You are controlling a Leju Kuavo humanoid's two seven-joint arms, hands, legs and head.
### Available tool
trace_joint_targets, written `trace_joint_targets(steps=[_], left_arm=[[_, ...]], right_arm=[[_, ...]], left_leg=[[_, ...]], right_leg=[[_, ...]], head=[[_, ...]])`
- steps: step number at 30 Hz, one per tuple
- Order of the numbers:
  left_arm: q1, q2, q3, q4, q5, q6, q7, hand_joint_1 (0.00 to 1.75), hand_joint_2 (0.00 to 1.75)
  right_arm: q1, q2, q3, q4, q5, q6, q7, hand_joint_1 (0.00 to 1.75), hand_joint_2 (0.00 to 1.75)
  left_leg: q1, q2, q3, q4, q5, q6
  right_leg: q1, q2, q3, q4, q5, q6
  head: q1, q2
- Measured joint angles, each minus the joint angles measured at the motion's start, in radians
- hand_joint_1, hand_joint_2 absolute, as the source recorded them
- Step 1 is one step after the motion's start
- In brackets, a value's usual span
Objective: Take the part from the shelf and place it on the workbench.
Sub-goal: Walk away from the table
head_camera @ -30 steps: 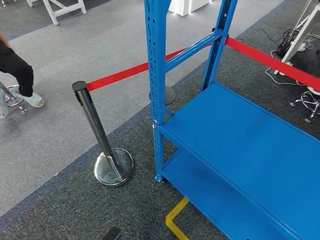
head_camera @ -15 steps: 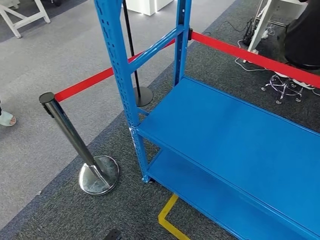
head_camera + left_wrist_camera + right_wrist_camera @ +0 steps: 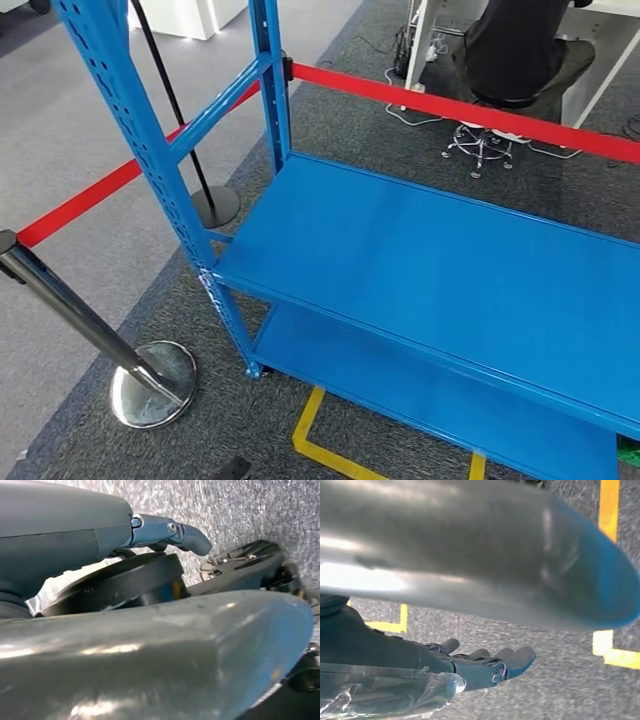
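Note:
A blue metal shelf rack stands in front of me in the head view. Its upper board and lower board both show bare blue metal. A perforated blue upright rises at the rack's left corner. My left hand hangs over dark carpet with a finger stretched out and nothing in it. My right hand also hangs low, its fingers straight and apart above carpet, holding nothing.
A red barrier belt runs behind the rack, and a leaning chrome post with a round base stands at the left. A person sits on a wheeled chair beyond the belt. Yellow floor tape lies below the rack.
My view has swung to the right, so the rack and the chrome post have slid left in the picture. The seated person has come into view at the top right.

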Motion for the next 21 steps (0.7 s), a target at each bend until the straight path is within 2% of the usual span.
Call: trace_joint_targets(steps=[1,2,3,5,6,7,8,9,10,11,13,14,16,17,18,20,21], left_arm=[[0.0,-0.001,-0.005,0.0,-0.007,0.0,0.001,0.0,0.0],[-0.001,-0.002,-0.01,0.0,-0.007,0.001,0.001,0.0,0.0],[-0.001,-0.003,-0.012,0.0,0.001,0.002,0.002,0.0,0.0],[0.001,-0.003,-0.01,0.0,0.031,0.003,0.005,0.0,0.0],[0.003,-0.002,-0.006,0.0,0.044,0.002,0.006,0.0,0.0],[0.004,-0.001,-0.001,0.0,0.053,0.002,0.008,0.0,0.0],[0.005,0.0,0.003,0.0,0.057,0.001,0.009,0.0,0.0],[0.005,0.0,0.005,0.0,0.059,0.001,0.01,0.0,0.0],[0.005,0.0,0.007,0.0,0.059,0.001,0.011,0.0,0.0],[0.006,0.0,0.008,0.0,0.059,0.001,0.011,0.0,0.0],[0.007,0.001,0.01,0.0,0.059,0.001,0.013,0.0,0.0],[0.007,0.002,0.01,0.0,0.059,0.001,0.013,0.0,0.0],[0.007,0.002,0.012,0.0,0.059,0.002,0.014,0.0,0.0],[0.007,0.003,0.012,0.0,0.059,0.002,0.014,0.0,0.44],[0.007,0.003,0.012,0.0,0.058,0.002,0.014,0.0,0.87],[0.004,0.003,0.013,0.0,0.058,0.002,0.014,0.0,1.75],[0.002,0.003,0.013,0.0,0.057,0.002,0.013,0.0,1.75]], right_arm=[[0.002,-0.001,0.0,-0.001,0.003,-0.001,0.001,0.0,0.0],[0.005,-0.002,-0.001,-0.002,0.005,-0.002,0.001,0.0,0.0],[0.006,-0.003,-0.001,-0.005,0.007,-0.002,0.0,0.0,0.0],[0.007,-0.003,0.0,-0.011,0.008,-0.001,0.0,0.0,0.0],[0.007,-0.003,0.0,-0.013,0.008,0.0,0.0,0.0,0.0],[0.007,-0.003,0.0,-0.014,0.007,0.002,0.0,0.0,0.0],[0.008,-0.003,-0.001,-0.014,0.005,0.002,0.0,0.0,0.0],[0.008,-0.003,-0.001,-0.014,0.002,0.003,0.001,0.0,0.0],[0.008,-0.003,-0.002,-0.014,0.0,0.002,0.001,0.0,0.0],[0.008,-0.003,-0.001,-0.014,-0.002,0.002,0.001,0.0,0.0],[0.007,-0.002,-0.001,-0.013,-0.005,0.002,0.001,0.0,0.0],[0.007,-0.002,-0.001,-0.013,-0.006,0.001,0.001,0.0,0.0],[0.007,-0.002,-0.001,-0.012,-0.006,0.0,0.001,0.0,0.0],[0.008,-0.001,-0.001,-0.012,-0.006,-0.001,0.003,0.0,0.0],[0.007,-0.001,-0.001,-0.011,-0.006,-0.003,0.005,0.0,0.0],[0.006,0.001,0.0,-0.008,-0.006,-0.007,0.009,0.0,0.0],[0.006,0.001,0.0,-0.007,-0.006,-0.008,0.011,0.0,0.0]], left_leg=[[0.0,0.012,0.0,-0.002,0.003,0.008],[0.0,0.025,0.001,-0.004,0.006,0.017],[0.001,0.039,0.002,-0.006,0.008,0.024],[-0.003,0.067,0.003,-0.009,0.008,0.034],[-0.006,0.082,0.003,-0.008,0.007,0.037],[-0.008,0.098,0.004,-0.008,0.006,0.038],[-0.01,0.113,0.005,-0.008,0.004,0.038],[-0.011,0.127,0.007,-0.008,0.003,0.037],[-0.011,0.139,0.01,-0.008,0.0,0.036],[-0.012,0.151,0.014,-0.008,-0.002,0.032],[-0.017,0.168,0.022,-0.007,-0.009,0.023],[-0.02,0.175,0.025,-0.008,-0.01,0.017],[-0.02,0.191,0.03,-0.013,-0.01,0.005],[-0.019,0.187,0.031,-0.012,-0.015,-0.001],[-0.018,0.17,0.026,0.003,-0.029,-0.008],[-0.016,0.12,-0.016,0.098,-0.087,-0.017],[-0.016,0.102,-0.049,0.168,-0.121,-0.018]], right_leg=[[-0.002,0.007,-0.003,-0.004,0.003,0.007],[-0.001,-0.007,-0.008,0.002,-0.001,0.012],[0.002,-0.033,-0.021,0.024,-0.016,0.016],[0.007,-0.106,-0.07,0.132,-0.078,0.019],[0.008,-0.126,-0.102,0.201,-0.111,0.02],[0.007,-0.135,-0.125,0.255,-0.132,0.02],[0.007,-0.14,-0.132,0.277,-0.134,0.02],[0.007,-0.143,-0.117,0.258,-0.118,0.019],[0.008,-0.152,-0.083,0.202,-0.089,0.018],[0.009,-0.173,-0.04,0.128,-0.062,0.016],[0.012,-0.205,0.022,0.023,-0.029,0.005],[0.014,-0.21,0.031,0.005,-0.027,-0.002],[0.015,-0.188,0.028,0.003,-0.024,-0.016],[0.013,-0.177,0.027,0.001,-0.022,-0.022],[0.01,-0.166,0.028,-0.003,-0.019,-0.028],[0.005,-0.144,0.028,-0.006,-0.015,-0.036],[0.004,-0.132,0.027,-0.006,-0.014,-0.038]], head=[[0.0,0.0],[0.002,0.0],[0.006,0.0],[0.014,0.0],[0.016,0.0],[0.016,0.0],[0.016,0.0],[0.016,0.0],[0.016,0.0],[0.016,0.0],[0.015,0.0],[0.014,0.0],[0.014,0.0],[0.013,0.0],[0.011,0.0],[0.006,0.0],[0.005,0.0]])
